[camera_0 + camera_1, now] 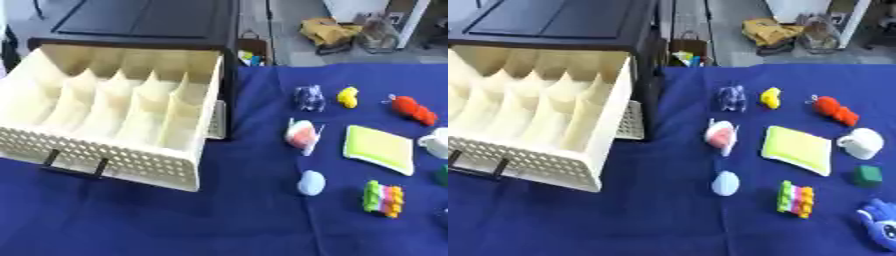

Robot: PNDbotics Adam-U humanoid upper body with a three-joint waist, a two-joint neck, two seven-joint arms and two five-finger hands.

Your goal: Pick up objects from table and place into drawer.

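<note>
Drawer (131,150) pulled open at 9 o'clock, compartments look empty. Objs spread at 3 o'clock on bench (649,220); blue obj (725,184) nearest. No hand in view, state unknown. Approach from above, clear drawer wall.

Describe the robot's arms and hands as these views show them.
Neither arm nor hand shows in either eye view, so nothing of their look can be told. Only the open cream drawer and small objects on the blue cloth are visible.
</note>
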